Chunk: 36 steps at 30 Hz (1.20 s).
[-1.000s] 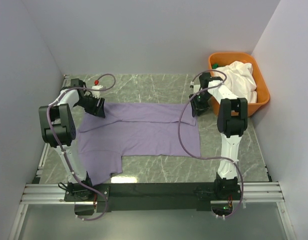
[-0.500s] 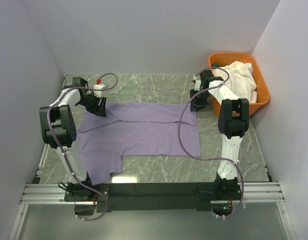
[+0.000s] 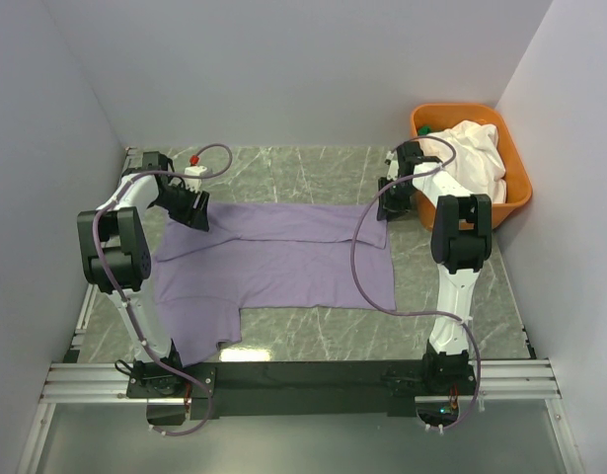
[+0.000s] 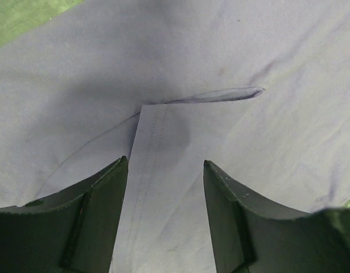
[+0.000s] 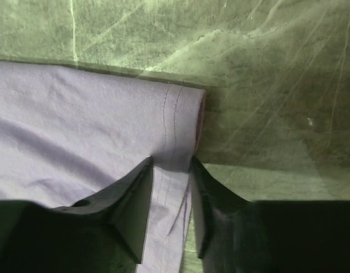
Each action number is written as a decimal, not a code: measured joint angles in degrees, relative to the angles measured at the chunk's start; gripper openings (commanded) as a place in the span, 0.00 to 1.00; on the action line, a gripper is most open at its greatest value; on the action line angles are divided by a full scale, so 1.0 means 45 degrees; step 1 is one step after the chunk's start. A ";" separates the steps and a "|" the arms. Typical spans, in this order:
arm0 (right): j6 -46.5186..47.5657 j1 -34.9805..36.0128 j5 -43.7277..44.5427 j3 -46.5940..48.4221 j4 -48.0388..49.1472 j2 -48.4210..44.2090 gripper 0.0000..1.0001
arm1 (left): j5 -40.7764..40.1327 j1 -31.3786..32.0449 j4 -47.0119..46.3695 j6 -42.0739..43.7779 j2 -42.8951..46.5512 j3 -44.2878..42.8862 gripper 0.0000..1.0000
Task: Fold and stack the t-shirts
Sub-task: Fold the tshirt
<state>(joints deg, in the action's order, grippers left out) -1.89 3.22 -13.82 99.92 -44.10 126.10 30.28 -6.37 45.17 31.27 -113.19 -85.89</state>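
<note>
The lavender t-shirt lies spread flat on the marbled table. My left gripper is down at its far left corner. In the left wrist view the jaws stand open on either side of a stitched hem, with the cloth lying flat between them. My right gripper is at the far right corner. Its jaws stand narrowly apart astride the stitched edge, which looks slightly creased between them. The white t-shirt is heaped in the orange tub.
The orange tub sits at the far right against the wall, just right of my right arm. Grey walls close in the table on the left, back and right. A small white fixture with a red knob is mounted on the left gripper.
The left gripper stayed at the far left corner of the shirt. The right gripper edged a little toward the back, and its jaws drew slightly closer together.
</note>
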 measured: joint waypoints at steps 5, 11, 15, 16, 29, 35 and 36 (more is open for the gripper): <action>-0.0092 -0.0010 -0.0136 -0.0019 0.0049 0.0000 0.24 | -0.0034 0.0000 0.0015 0.0000 0.0000 -0.0005 0.61; -0.0160 -0.0015 -0.0126 -0.0039 0.0155 0.0000 0.16 | -0.0044 0.0000 0.0024 0.0005 0.0000 -0.0005 0.61; -0.0141 -0.0015 0.0107 -0.0039 0.0180 0.0000 0.27 | -0.0049 0.0000 0.0024 0.0005 0.0000 -0.0005 0.61; -0.0126 -0.0019 0.0194 -0.0039 0.0175 0.0000 0.28 | -0.0049 0.0000 0.0024 0.0000 0.0000 -0.0005 0.61; 0.0024 -0.0029 0.0510 0.0160 -0.0092 0.0000 0.08 | -0.0049 0.0019 0.0024 0.0000 0.0000 -0.0005 0.60; 0.0068 -0.0034 0.0481 0.0413 -0.0121 0.0005 0.00 | -0.0049 0.0019 0.0024 0.0000 0.0000 -0.0005 0.60; 0.0073 -0.0034 0.0481 0.0471 -0.0136 0.0010 0.00 | -0.0049 0.0019 0.0024 0.0000 0.0000 -0.0005 0.60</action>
<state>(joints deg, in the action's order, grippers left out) -1.56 3.07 -11.66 102.04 -44.71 126.15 30.06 -6.28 45.28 31.27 -113.19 -85.91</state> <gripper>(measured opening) 0.008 0.605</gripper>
